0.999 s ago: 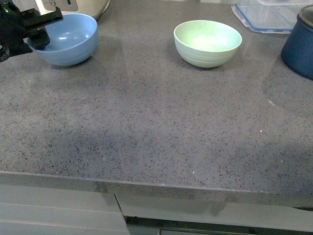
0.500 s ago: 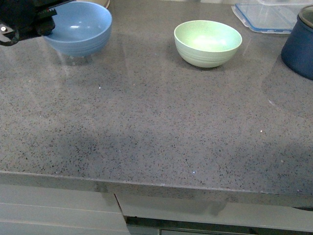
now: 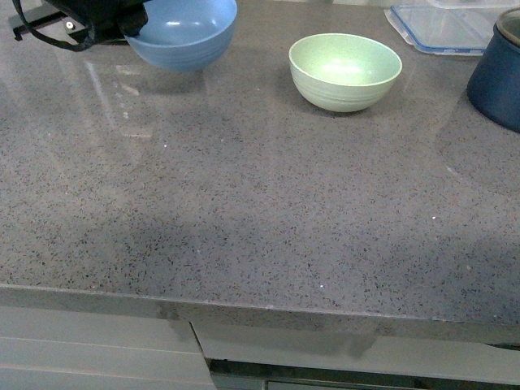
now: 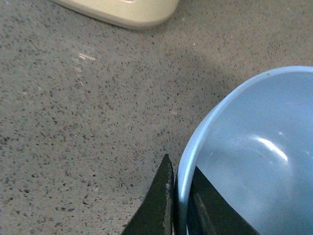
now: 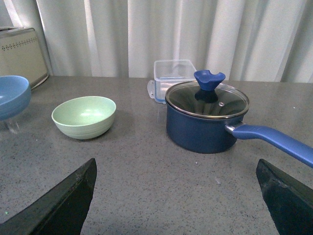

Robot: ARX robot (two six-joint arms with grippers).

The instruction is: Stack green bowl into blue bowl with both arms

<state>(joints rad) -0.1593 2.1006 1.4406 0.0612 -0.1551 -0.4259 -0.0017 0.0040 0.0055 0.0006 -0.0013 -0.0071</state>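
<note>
The blue bowl (image 3: 182, 31) hangs above the grey counter at the back left, lifted clear of it. My left gripper (image 3: 130, 24) is shut on its left rim; in the left wrist view its fingers (image 4: 161, 200) pinch the blue bowl's wall (image 4: 254, 161), one finger outside and one inside. The green bowl (image 3: 345, 70) stands upright and empty on the counter at the back centre, also seen as the green bowl (image 5: 84, 116) in the right wrist view. My right gripper (image 5: 178, 196) is open over bare counter, well short of the green bowl, and does not show in the front view.
A dark navy pot (image 5: 205, 120) with a glass lid and a long blue handle stands at the back right, as the pot (image 3: 497, 75) in the front view. Behind it lies a clear lidded container (image 3: 439, 26). A cream appliance (image 4: 127, 10) sits at the back left. The counter's front edge (image 3: 260, 313) runs below.
The left gripper has lifted the blue bowl off the counter and carried it rightward, towards the green bowl. The green bowl has not moved.
</note>
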